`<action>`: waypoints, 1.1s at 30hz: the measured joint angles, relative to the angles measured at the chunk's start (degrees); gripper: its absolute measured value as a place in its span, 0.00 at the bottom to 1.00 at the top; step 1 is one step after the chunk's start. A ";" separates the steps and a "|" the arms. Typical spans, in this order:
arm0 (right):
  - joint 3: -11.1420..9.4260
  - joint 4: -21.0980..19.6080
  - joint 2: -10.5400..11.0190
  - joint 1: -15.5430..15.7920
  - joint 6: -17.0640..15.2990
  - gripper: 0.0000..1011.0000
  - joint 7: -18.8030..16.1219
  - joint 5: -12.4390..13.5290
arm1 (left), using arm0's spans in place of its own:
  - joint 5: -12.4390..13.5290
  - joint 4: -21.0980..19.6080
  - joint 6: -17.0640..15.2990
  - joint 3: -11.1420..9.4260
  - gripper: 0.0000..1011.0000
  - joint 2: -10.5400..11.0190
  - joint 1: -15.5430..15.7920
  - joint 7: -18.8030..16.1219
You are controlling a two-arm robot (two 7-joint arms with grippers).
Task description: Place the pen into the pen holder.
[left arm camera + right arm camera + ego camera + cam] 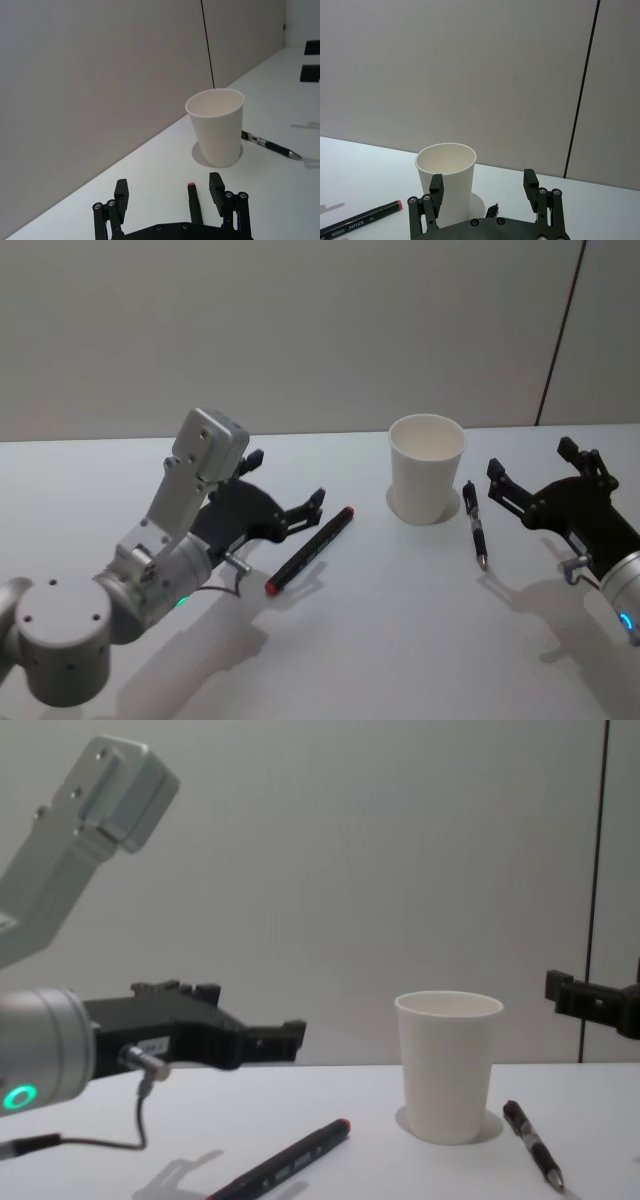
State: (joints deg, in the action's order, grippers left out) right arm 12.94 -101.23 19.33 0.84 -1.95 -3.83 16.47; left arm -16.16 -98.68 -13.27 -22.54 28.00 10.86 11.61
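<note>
pen (310,550) lies flat on the worktop (380,660), left of the pen holder (427,468) and apart from it; long axis diagonal, near end toward the robot's left, far end pointing up-right toward the holder's base; thick black barrel, red at the near end in head view, red also at the holder-side end in chest view, faint white print along the barrel; pen holder is a plain white paper cup, upright, rolled rim; thinner black click pen (475,524) lies just right of the cup, running roughly front to back; left tool (287,478) hangs above the worktop just left of the pen, fingers spread, gripping nothing, not touching the pen; right tool (532,460) sits right of the click pen, fingers spread too, also empty
</note>
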 joint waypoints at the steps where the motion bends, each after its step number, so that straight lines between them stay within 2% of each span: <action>1: 0.00 0.00 0.00 0.00 0.00 0.99 0.00 0.00 | 0.40 0.46 1.09 -0.31 0.99 -0.55 0.24 -0.92; 10: 0.00 0.00 0.00 0.00 0.00 0.99 0.00 0.00 | 2.98 3.53 7.97 -2.21 0.99 -3.92 1.75 -6.98; 16: 0.00 0.00 0.00 0.00 0.00 0.99 0.00 0.00 | 4.25 5.01 11.31 -3.17 0.99 -5.56 2.48 -9.97; 21: 0.00 0.00 0.00 0.00 0.00 0.99 0.00 0.00 | 4.63 5.44 12.30 -3.44 0.99 -6.03 2.68 -10.82; 33: 0.00 0.00 0.00 0.00 0.00 0.99 0.00 0.00 | 4.68 5.51 12.49 -3.49 0.99 -6.11 2.73 -10.98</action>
State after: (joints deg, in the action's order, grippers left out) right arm 12.94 -101.23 19.34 0.84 -1.95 -3.82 16.47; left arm -11.48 -93.17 -0.79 -26.03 21.89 13.59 0.63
